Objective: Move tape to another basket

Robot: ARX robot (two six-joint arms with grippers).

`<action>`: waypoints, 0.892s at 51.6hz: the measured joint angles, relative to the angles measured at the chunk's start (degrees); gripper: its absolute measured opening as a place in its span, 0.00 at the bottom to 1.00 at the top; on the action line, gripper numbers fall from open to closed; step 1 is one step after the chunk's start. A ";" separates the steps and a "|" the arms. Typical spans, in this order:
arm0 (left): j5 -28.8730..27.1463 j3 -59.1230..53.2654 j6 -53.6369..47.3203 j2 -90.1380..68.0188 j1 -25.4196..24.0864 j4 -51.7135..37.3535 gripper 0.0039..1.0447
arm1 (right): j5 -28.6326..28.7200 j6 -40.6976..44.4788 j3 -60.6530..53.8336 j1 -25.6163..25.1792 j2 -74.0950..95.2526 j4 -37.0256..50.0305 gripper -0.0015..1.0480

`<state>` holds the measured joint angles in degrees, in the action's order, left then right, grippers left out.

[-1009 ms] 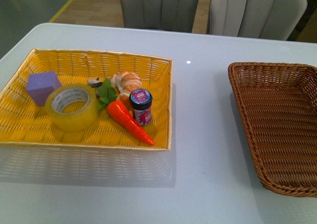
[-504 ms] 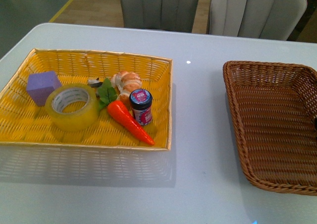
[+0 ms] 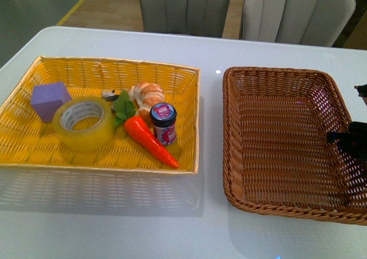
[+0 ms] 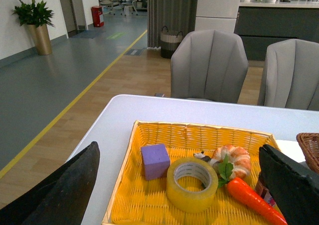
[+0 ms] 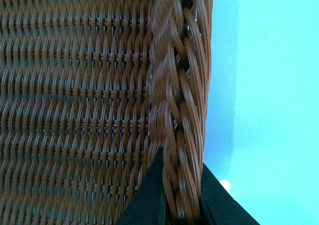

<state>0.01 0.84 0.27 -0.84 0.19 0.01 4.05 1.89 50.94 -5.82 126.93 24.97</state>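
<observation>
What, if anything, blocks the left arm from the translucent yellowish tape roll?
Likely nothing: the left gripper is open and empty, and the tape roll lies uncovered; purple cube and orange carrot sit beside it.

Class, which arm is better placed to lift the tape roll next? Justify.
Left: the open left claw faces the translucent yellowish tape roll; the right claw clamps the rim of the dark brown wicker basket.

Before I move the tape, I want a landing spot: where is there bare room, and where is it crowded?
The brown basket is bare inside; only the right gripper pinches its right rim. In the yellow basket, the middle is crowded: tape, purple cube, carrot, jar. Bare weave runs along its near edge.
</observation>
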 joint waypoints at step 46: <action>0.00 0.00 -0.02 -0.02 -0.02 0.00 0.92 | 18.62 4.90 -10.49 -10.43 -28.57 -1.79 0.91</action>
<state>0.01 0.84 0.25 -0.86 0.16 0.01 22.68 6.79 40.45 -16.25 98.37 23.18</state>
